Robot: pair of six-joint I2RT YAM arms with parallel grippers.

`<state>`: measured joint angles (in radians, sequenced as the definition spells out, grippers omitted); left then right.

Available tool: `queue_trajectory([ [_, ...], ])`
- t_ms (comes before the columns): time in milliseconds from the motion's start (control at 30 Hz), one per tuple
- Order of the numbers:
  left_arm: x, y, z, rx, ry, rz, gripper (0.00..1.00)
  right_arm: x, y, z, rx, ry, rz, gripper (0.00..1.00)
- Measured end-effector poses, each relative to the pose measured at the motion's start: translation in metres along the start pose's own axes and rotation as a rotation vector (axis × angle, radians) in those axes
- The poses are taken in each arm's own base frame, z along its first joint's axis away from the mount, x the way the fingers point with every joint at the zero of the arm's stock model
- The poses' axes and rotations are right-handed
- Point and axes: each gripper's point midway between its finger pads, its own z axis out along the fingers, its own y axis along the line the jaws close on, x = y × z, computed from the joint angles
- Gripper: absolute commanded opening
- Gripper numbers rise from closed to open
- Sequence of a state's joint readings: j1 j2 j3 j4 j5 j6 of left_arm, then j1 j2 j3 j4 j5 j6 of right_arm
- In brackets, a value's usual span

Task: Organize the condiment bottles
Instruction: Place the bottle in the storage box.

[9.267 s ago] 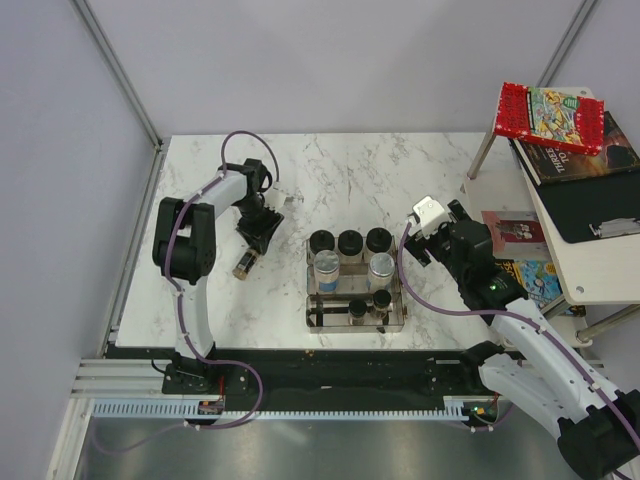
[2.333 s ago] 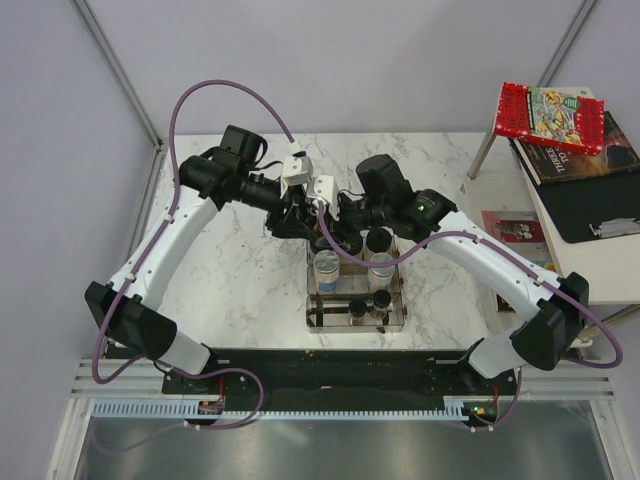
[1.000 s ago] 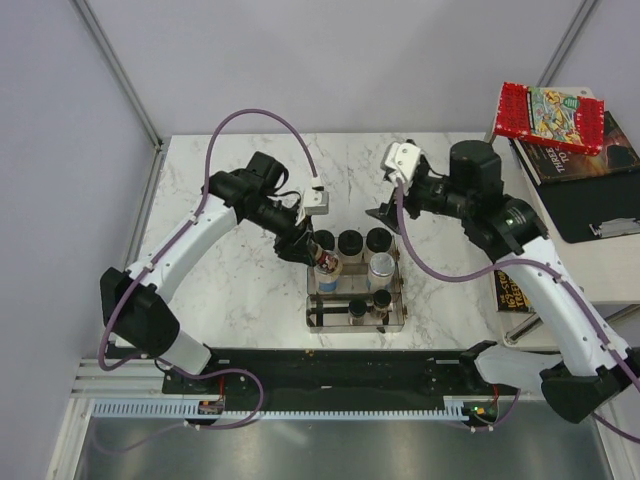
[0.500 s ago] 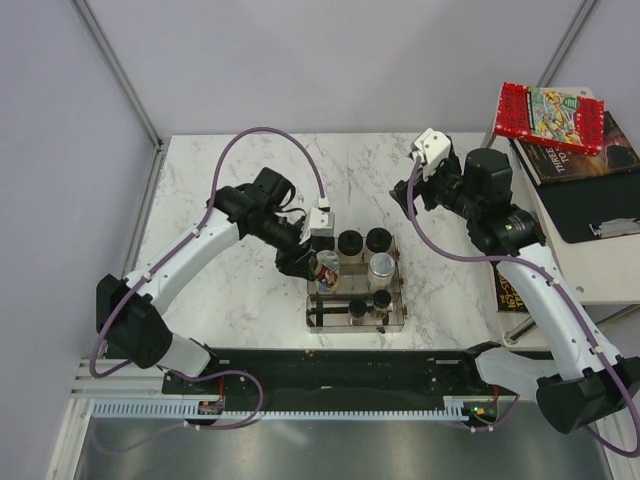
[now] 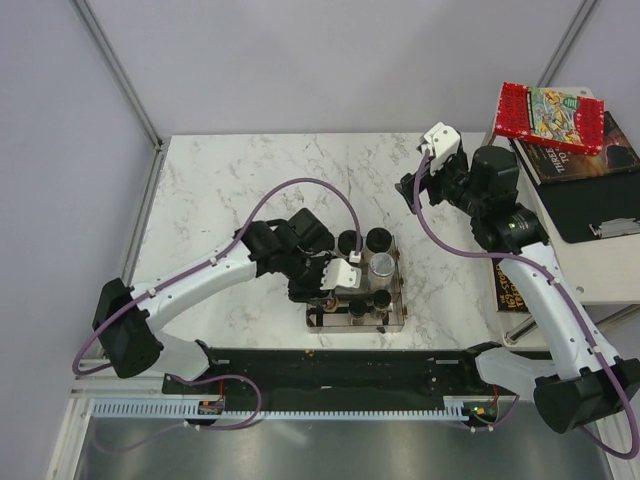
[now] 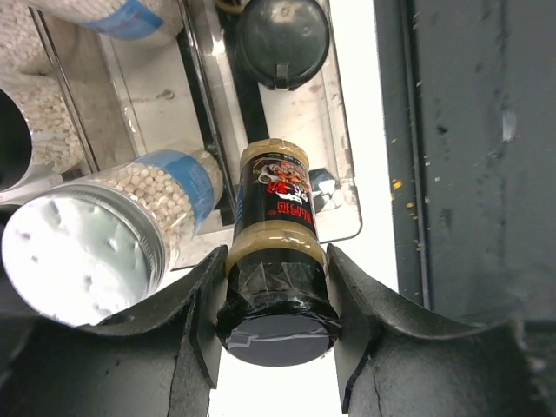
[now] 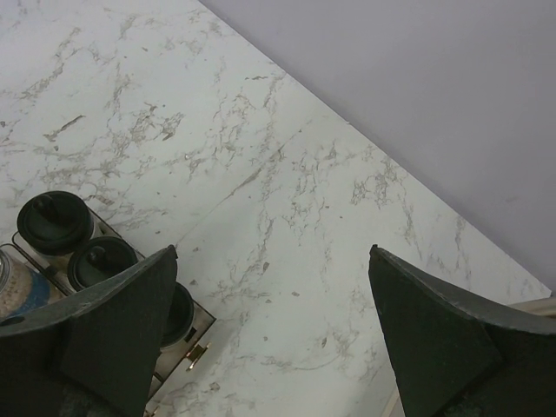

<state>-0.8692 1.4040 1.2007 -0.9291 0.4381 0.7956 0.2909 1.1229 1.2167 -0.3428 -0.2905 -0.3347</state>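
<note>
Fingers (image 6: 204, 313) of my left gripper (image 6: 276, 261) were pinching a brown spice bottle (image 6: 276, 208) just below its dark cap, one finger on each side. My left arm reached in over the rack (image 5: 395, 320) from its left. The bottle's base pointed down into the rack's nearest compartment, close to that compartment's left corner. I could not tell whether the base touched the rack's floor.

Just beside the held bottle, across a black bar of the rack, stood a blue-labelled bottle (image 6: 156, 195) filled with beige grains, its silver cap facing up. A second one (image 6: 95, 17) stood further right in that middle compartment. On the near side of the bar, further right in the compartment, stood another dark-capped bottle (image 6: 282, 39).

The black-lidded jars (image 5: 378, 240) stood in the rack's far compartment, three in a row in the right wrist view (image 7: 102, 259).

My right gripper (image 7: 271, 252) hung over the marble table (image 7: 261, 174), beyond the rack's far right corner and well apart from it. Its fingers were spread wide with nothing between them.
</note>
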Motion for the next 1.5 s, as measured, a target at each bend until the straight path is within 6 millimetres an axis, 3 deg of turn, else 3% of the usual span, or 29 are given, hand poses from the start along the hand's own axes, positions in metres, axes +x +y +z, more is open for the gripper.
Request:
queue_trajectory([
  [433, 0.026, -0.001, 0.051, 0.011, 0.251, 0.066, 0.03, 0.020, -0.001, 0.001, -0.001, 0.016, 0.016, 0.98],
  [467, 0.027, -0.002, 0.052, 0.014, 0.255, 0.065, 0.07, 0.020, -0.001, 0.001, 0.000, 0.015, 0.016, 0.98],
  [500, 0.027, -0.002, 0.053, 0.016, 0.257, 0.064, 0.18, 0.021, -0.001, 0.000, 0.001, 0.014, 0.016, 0.98],
  [967, 0.027, -0.004, 0.066, 0.055, 0.252, 0.052, 0.62, 0.027, 0.001, 0.000, -0.002, 0.012, 0.015, 0.98],
  [1067, 0.026, -0.006, 0.068, 0.070, 0.246, 0.045, 0.99, 0.029, 0.002, 0.000, -0.002, 0.016, 0.017, 0.98],
  [1367, 0.019, -0.009, 0.066, 0.084, 0.226, 0.037, 0.99, 0.030, 0.003, 0.000, -0.011, 0.011, 0.018, 0.98],
  [1500, 0.011, -0.008, 0.055, 0.058, 0.195, 0.050, 0.99, 0.032, 0.006, 0.000, -0.023, 0.012, 0.020, 0.98],
])
